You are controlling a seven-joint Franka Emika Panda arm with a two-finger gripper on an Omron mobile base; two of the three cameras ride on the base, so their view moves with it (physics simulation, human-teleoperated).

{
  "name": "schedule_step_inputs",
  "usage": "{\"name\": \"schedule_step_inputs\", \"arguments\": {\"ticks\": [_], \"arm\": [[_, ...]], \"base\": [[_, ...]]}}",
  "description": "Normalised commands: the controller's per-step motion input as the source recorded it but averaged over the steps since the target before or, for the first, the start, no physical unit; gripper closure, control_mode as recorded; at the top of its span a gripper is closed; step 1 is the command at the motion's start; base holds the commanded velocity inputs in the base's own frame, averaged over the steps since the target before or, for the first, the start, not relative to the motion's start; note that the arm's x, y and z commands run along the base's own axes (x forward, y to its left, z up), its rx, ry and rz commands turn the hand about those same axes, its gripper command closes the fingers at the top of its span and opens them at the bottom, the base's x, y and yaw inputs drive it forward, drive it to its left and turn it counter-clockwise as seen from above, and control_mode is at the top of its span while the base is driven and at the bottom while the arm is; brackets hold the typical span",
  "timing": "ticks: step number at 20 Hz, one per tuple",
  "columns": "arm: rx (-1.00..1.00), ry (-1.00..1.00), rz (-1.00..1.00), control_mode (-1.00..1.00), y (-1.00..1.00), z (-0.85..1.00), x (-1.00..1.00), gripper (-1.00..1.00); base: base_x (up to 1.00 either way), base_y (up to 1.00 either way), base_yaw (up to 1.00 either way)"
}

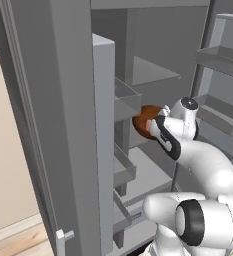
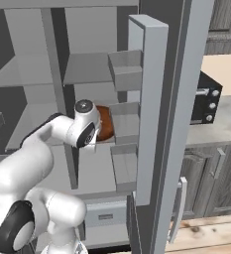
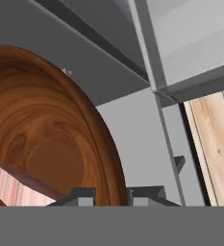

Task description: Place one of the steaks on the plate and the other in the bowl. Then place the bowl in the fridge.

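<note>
The reddish-brown wooden bowl hangs in the air inside the open grey fridge, above a grey shelf. My gripper is shut on the bowl's rim, one fingertip inside and the other outside. The hand view looks into the tilted bowl, where a flat pale pink steak lies low against its inner wall. My white hand covers part of the bowl in both base views. The plate is out of view.
Open fridge doors with grey racks flank the arm. A dark microwave sits on the counter to the right, above dark wood cabinets. Wooden floor lies below.
</note>
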Motion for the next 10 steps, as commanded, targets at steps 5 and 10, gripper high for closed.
{"name": "schedule_step_inputs", "arguments": {"ticks": [5, 10], "arm": [[0.0, -0.01, 0.0, -1.0, 0.22, -0.08, 0.59, 1.0], [0.0, 0.0, 0.02, -1.0, 0.03, -0.07, 0.5, 1.0]], "base": [[0.0, 0.0, 0.0], [0.0, 0.0, 0.0]]}}
